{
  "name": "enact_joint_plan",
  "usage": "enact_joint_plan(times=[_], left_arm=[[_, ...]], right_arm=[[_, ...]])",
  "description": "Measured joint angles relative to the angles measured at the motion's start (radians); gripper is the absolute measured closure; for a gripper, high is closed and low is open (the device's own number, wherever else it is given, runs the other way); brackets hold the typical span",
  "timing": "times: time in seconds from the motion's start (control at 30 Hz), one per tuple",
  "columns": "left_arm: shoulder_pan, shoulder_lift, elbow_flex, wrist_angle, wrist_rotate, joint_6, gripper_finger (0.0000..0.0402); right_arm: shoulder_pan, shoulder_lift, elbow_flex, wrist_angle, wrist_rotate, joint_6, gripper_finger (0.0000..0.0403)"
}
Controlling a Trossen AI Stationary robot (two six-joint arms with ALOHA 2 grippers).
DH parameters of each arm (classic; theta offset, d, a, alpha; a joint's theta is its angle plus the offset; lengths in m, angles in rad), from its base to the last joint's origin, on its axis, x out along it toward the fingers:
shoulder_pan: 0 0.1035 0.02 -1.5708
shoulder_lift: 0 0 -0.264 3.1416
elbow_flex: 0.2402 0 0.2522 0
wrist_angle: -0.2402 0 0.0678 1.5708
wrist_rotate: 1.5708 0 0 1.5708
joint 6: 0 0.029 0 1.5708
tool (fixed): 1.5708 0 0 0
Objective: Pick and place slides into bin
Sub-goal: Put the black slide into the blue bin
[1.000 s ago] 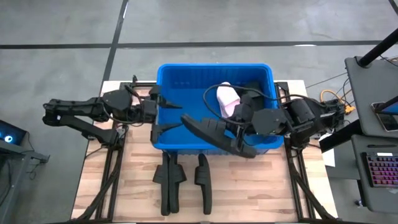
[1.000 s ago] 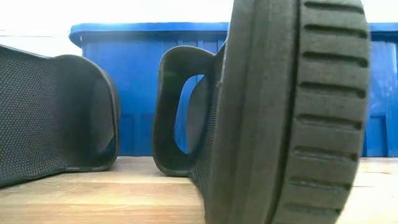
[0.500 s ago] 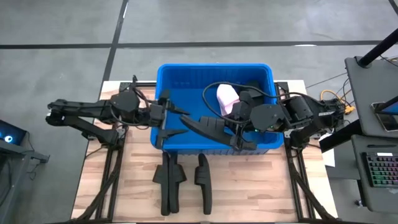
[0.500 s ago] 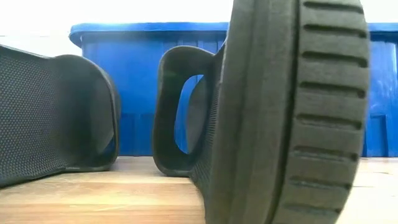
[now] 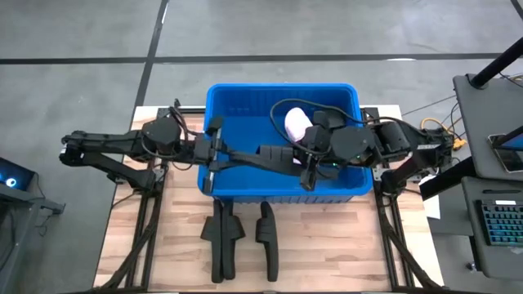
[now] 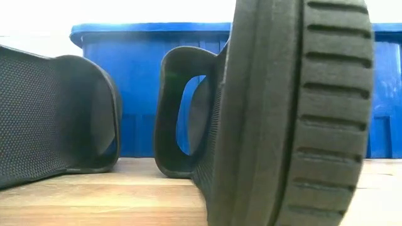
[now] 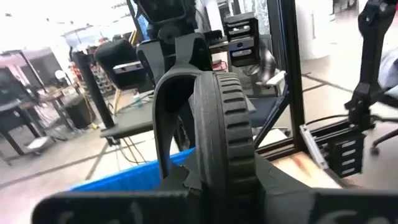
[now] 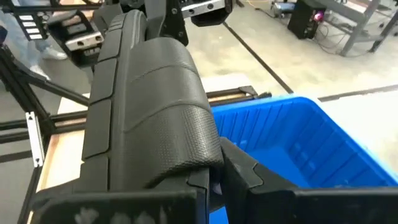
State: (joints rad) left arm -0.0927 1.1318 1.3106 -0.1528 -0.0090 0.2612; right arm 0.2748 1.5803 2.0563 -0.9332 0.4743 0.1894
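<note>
From above we see a black sandal (image 5: 265, 158) stretched across the blue bin (image 5: 245, 98), with our left hand (image 5: 214, 152) clamped on one end and our right hand (image 5: 309, 160) clamped on the other, so it hangs over the bin rather than resting inside. A pale pink sandal (image 5: 296, 124) already lies in the bin beside the right hand. Three more black sandals (image 5: 242, 238) lie on the wooden tabletop (image 5: 327, 245) just in front of the bin, so most of the job is left. From tabletop height those waiting sandals (image 6: 295, 113) fill the foreground, standing on edge, with the bin's blue wall (image 6: 144, 63) behind them. The left wrist camera shows the held sandal's ribbed sole (image 7: 217, 143) edge-on between our fingers, above the bin's rim (image 7: 124, 177). The right wrist camera shows its textured strap (image 8: 168, 118) gripped close, with the bin's inside (image 8: 292, 143) beneath. We judge release by the right hand comes next, with the left keeping hold.
</note>
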Motion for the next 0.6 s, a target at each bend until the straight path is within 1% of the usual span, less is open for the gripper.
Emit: enact_joint_plan(times=[0.13, 0.2, 0.23, 0.4, 0.5, 0.6], left_arm=[[0.003, -0.026, 0.000, -0.018, -0.016, 0.087, 0.0375], [0.003, -0.048, -0.002, -0.029, -0.016, 0.099, 0.0375], [0.003, -0.068, -0.006, -0.051, -0.016, 0.108, 0.0375], [0.004, -0.156, -0.004, -0.097, -0.025, 0.115, 0.0375], [0.004, -0.186, -0.008, -0.110, 0.029, 0.112, 0.0375], [0.003, -0.208, -0.008, -0.093, 0.131, 0.128, 0.0375]], right_arm=[[-0.027, -0.012, 0.000, 0.017, -0.010, -0.069, 0.0387], [-0.037, -0.026, -0.001, 0.013, -0.015, -0.086, 0.0378], [-0.040, -0.040, -0.003, -0.009, -0.011, -0.093, 0.0371], [-0.060, -0.129, 0.002, -0.001, -0.008, -0.134, 0.0319], [-0.062, -0.161, -0.001, 0.009, -0.030, -0.162, 0.0282], [-0.073, -0.194, -0.002, 0.057, -0.110, -0.180, 0.0244]])
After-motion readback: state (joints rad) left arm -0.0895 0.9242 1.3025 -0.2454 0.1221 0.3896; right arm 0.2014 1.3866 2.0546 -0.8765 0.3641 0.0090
